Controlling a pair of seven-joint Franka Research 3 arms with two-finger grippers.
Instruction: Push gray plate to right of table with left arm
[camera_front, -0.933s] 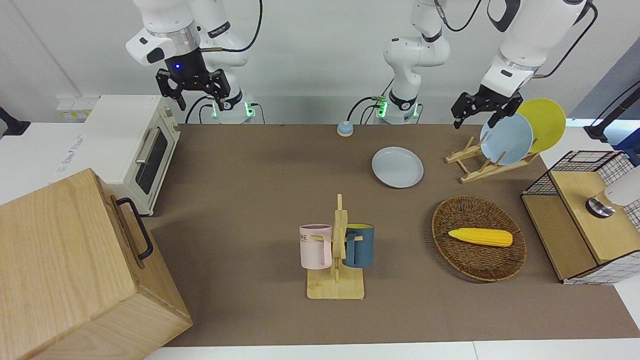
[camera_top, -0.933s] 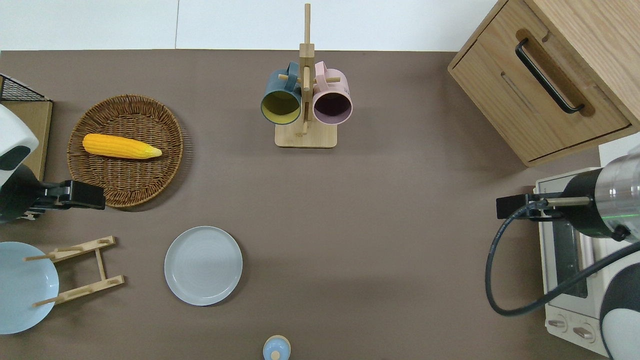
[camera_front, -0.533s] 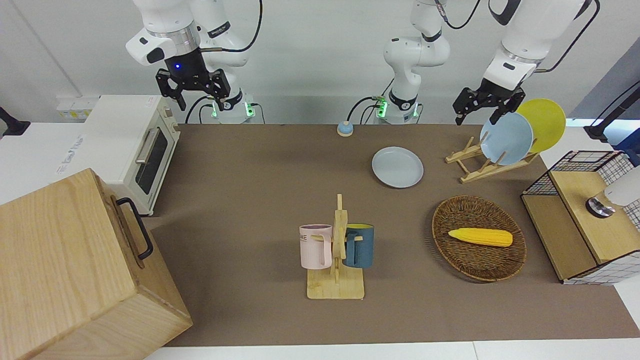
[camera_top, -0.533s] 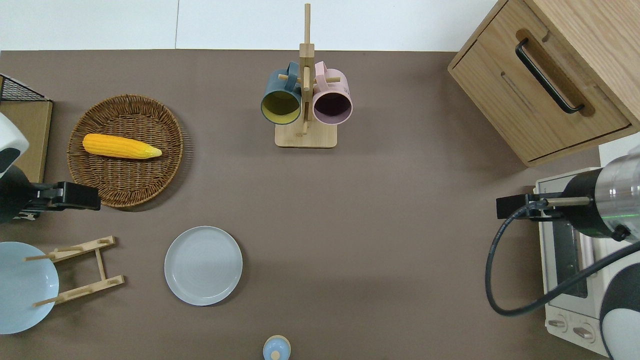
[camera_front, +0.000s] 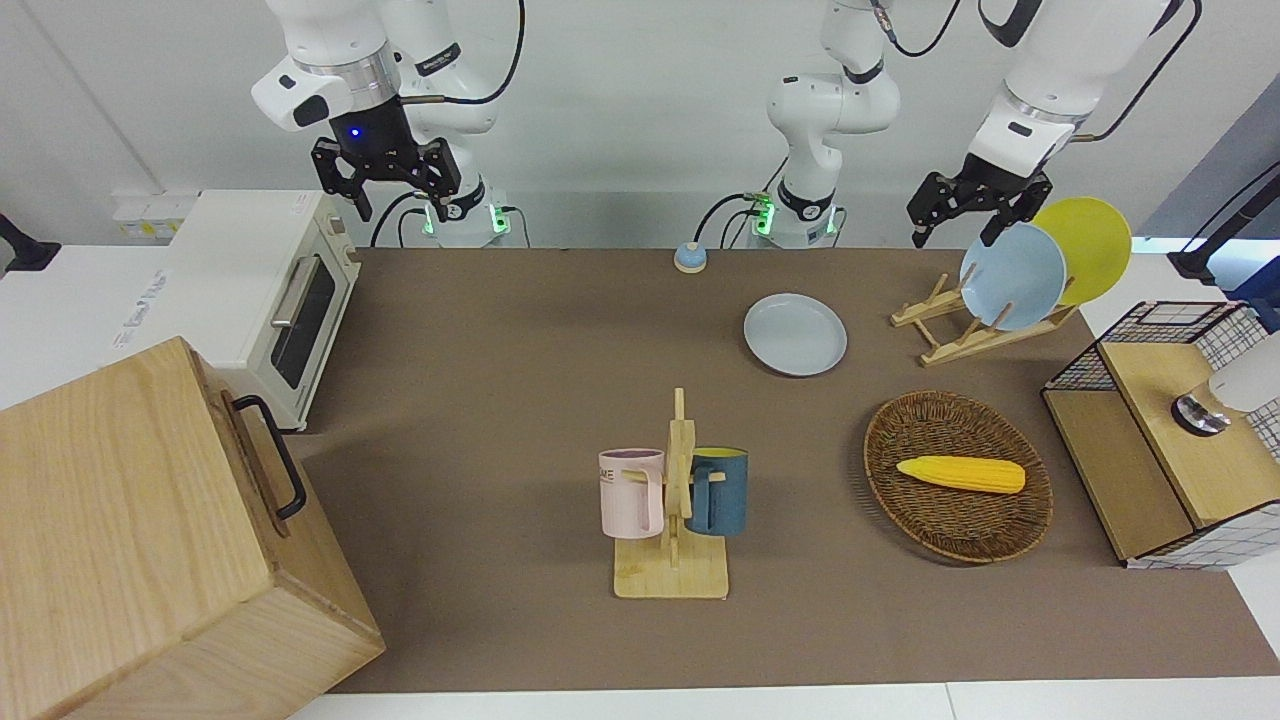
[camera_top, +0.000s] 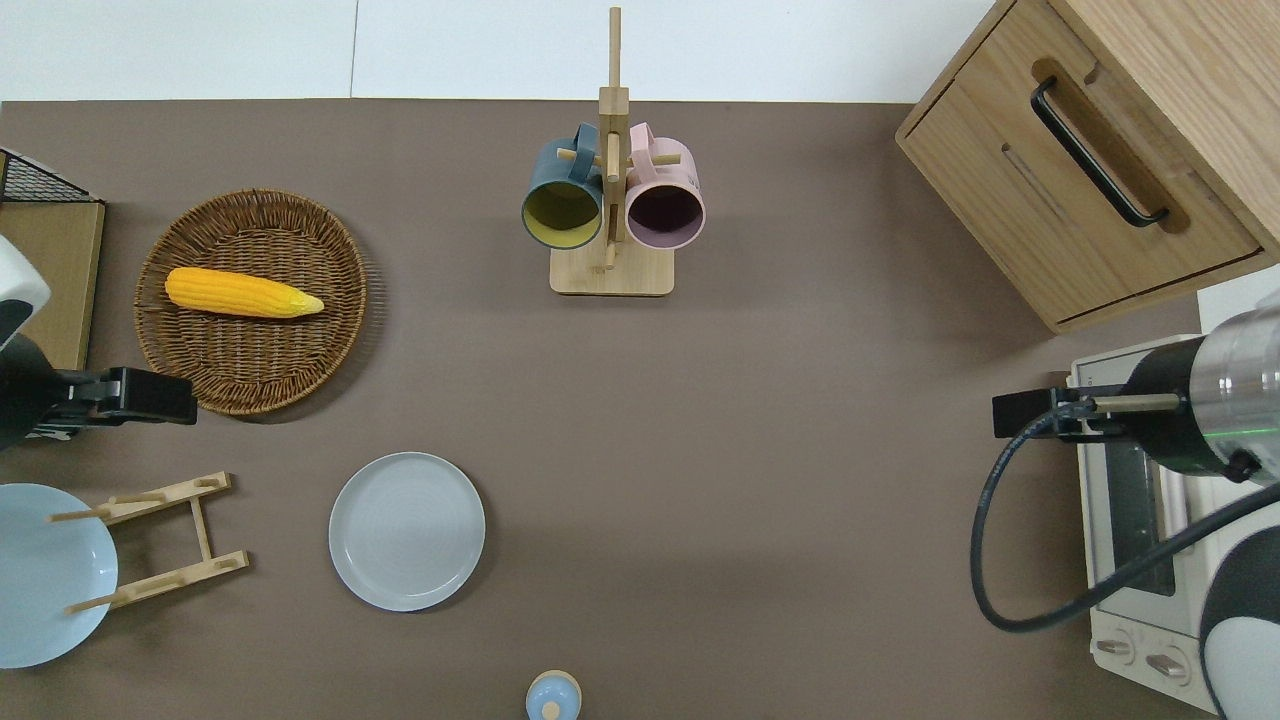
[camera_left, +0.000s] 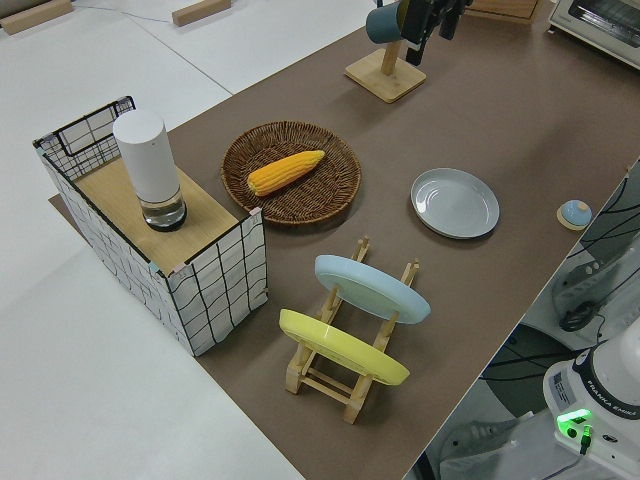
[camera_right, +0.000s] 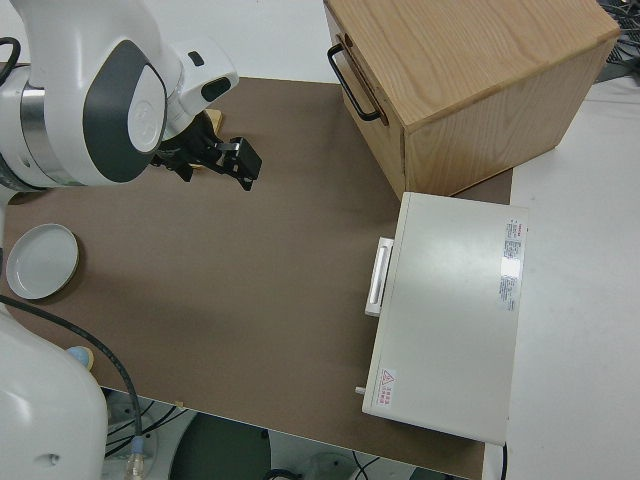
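Corn cob (camera_front: 960, 474) lies in wicker basket (camera_front: 930, 535); gray plate (camera_front: 795, 334) bare.

Round pale gray plate (camera_top: 407, 531) flat on the matte brown table (camera_top: 760, 420)

Plain, shallow raised rim, upright and empty, lying toward the left arm's end, nearer the robots than the table's middle.

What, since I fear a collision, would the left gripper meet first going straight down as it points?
Probably the table between the basket and the plate rack, though the left gripper hangs high, so it might clip the basket's rim.
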